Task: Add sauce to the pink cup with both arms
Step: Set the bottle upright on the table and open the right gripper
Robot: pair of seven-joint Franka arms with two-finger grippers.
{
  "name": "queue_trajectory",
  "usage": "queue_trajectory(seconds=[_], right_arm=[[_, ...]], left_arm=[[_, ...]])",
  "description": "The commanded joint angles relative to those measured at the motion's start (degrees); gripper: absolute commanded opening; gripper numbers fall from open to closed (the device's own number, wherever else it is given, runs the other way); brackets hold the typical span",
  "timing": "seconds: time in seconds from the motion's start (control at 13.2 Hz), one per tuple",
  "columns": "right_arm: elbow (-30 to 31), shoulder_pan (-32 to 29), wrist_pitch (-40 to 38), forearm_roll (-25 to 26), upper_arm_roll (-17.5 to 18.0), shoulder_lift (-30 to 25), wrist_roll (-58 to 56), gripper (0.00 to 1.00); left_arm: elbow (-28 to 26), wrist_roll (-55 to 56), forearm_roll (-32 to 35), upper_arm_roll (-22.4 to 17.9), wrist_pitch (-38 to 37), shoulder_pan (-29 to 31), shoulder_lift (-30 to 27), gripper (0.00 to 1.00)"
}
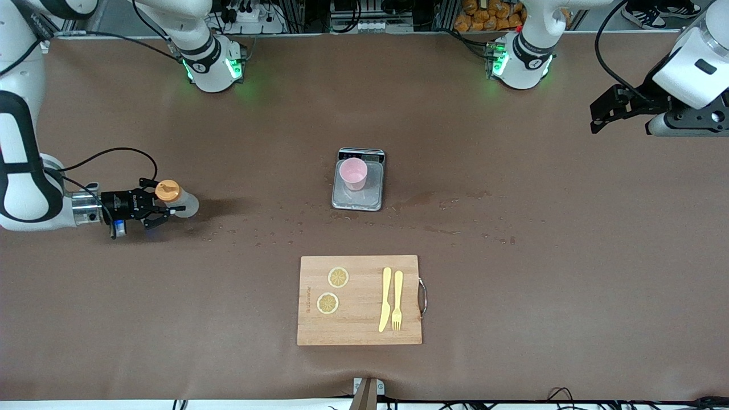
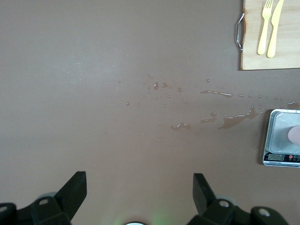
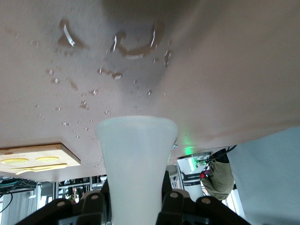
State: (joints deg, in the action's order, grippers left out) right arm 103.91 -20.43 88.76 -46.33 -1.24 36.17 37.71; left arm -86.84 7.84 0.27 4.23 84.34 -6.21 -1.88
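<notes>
Now | right gripper [image 1: 162, 212] clamped on sauce bottle [image 1: 176, 199] at right arm's end | left gripper [image 1: 605, 114] waits, fingers apart | pink cup [image 1: 353, 173] on scale [image 1: 359, 196] | cutting board [image 1: 359, 330] nearer camera, droplets [image 1: 273, 228] between

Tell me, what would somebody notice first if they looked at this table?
Probably the pink cup on the grey scale in the middle of the table, with spilled drops around it. Then the right gripper, shut on the sauce bottle at the right arm's end. The left gripper waits open, up over the left arm's end.
</notes>
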Motion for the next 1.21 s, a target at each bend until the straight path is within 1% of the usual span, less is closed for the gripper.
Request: queue_trajectory(seconds=[0.0,0.3,0.45,0.6,0.68,0.76,0.83,0.91,1.13], right_arm=[[-1.52,-2.68,-1.66,-1.57,1.15,2.75,-4.3,0.21],[-1.52,-5.4,-1.66,-1.48,1.06,5.75,-9.66,0.21],[-1.52,-6.98,-1.66,-0.78,1.06,6.63,-11.6,0.23],[-1.78,-7.69,-1.66,-0.69,1.06,7.42,-12.49,0.29],[-1.87,-7.61,-1.57,-0.6,1.06,7.59,-12.4,0.43],[-1.96,-7.52,-1.31,-0.6,1.06,7.86,-11.71,0.72],[-2.31,-7.17,-1.22,-0.6,1.06,7.95,-11.44,0.91],[-2.74,-7.08,-1.22,-0.6,1.06,7.95,-10.57,1.0],[-4.94,-7.34,-1.66,-0.51,1.06,7.69,-10.12,1.0]], left_arm=[[0.18,0.86,-0.89,0.08,0.12,0.15,-0.58,1.0],[0.18,1.48,-0.89,0.26,0.12,0.15,-0.58,1.0],[0.18,1.48,-0.89,0.17,0.12,0.15,-0.58,1.0],[0.18,1.39,-0.8,-0.01,0.12,0.15,-0.58,1.0],[0.18,1.39,-0.8,0.08,0.12,0.15,-0.58,1.0],[0.09,1.39,-0.8,-0.01,0.12,0.15,-0.58,1.0],[0.09,1.48,-0.8,-0.01,-0.14,0.15,-0.75,1.0],[-0.34,1.39,-0.8,-0.01,-0.31,0.23,-1.54,1.0],[-0.52,1.48,-0.8,-0.01,-0.4,0.23,-1.81,1.0]])
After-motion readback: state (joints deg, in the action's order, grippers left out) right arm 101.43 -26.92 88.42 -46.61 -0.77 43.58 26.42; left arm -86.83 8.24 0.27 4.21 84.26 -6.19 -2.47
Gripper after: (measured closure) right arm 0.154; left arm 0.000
